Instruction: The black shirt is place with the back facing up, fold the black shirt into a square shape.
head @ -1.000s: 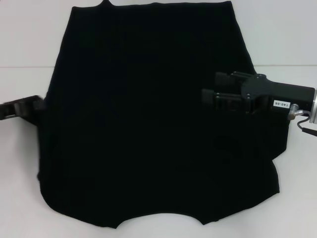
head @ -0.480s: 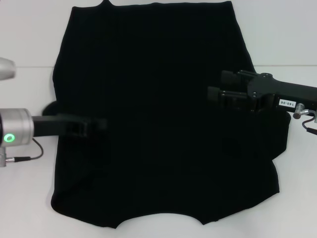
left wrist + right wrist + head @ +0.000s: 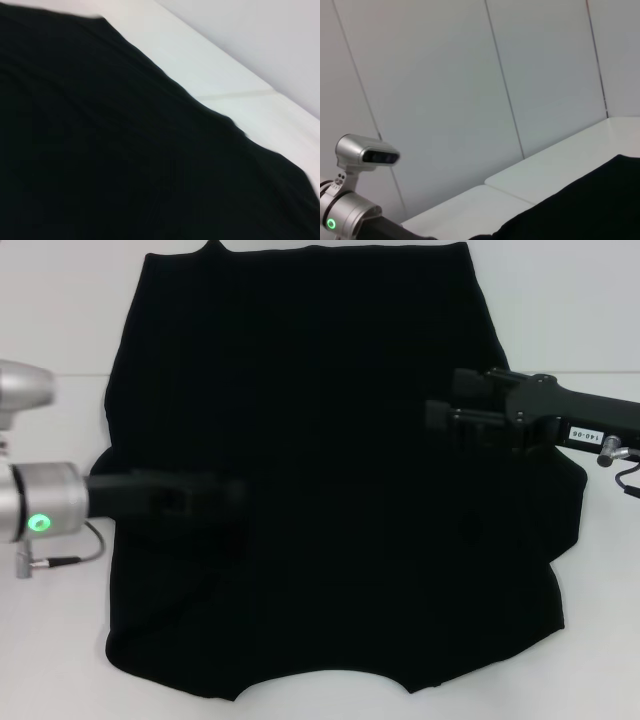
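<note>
Head view: one black shirt (image 3: 320,440); two pincers above, grip states unclear.

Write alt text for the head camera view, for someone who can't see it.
A large black shirt lies spread on a white table, neckline toward the robot. The left claw reaches in over the shirt's left side, and the right claw reaches in over its right side.

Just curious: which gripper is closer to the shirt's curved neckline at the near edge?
Left. The left gripper sits lower over the black shirt, nearer the neckline; the right gripper is farther up.
</note>
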`<action>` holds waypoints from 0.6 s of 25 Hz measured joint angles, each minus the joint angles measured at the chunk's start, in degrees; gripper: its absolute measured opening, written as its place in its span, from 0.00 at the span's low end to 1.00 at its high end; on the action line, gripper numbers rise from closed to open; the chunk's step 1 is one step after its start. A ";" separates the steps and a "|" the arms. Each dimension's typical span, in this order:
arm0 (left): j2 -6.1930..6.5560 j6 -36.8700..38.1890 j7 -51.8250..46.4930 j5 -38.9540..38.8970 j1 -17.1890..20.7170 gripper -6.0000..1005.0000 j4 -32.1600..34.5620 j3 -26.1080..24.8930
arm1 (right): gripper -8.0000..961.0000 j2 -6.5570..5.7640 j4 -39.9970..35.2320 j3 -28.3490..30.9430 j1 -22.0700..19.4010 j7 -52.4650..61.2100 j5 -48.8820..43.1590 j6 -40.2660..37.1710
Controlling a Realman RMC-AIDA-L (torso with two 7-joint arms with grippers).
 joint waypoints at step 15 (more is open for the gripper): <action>2.21 -13.51 -17.72 0.34 4.07 0.87 -0.03 -10.93 | 0.89 -0.07 0.01 0.14 -0.10 0.65 0.44 -0.17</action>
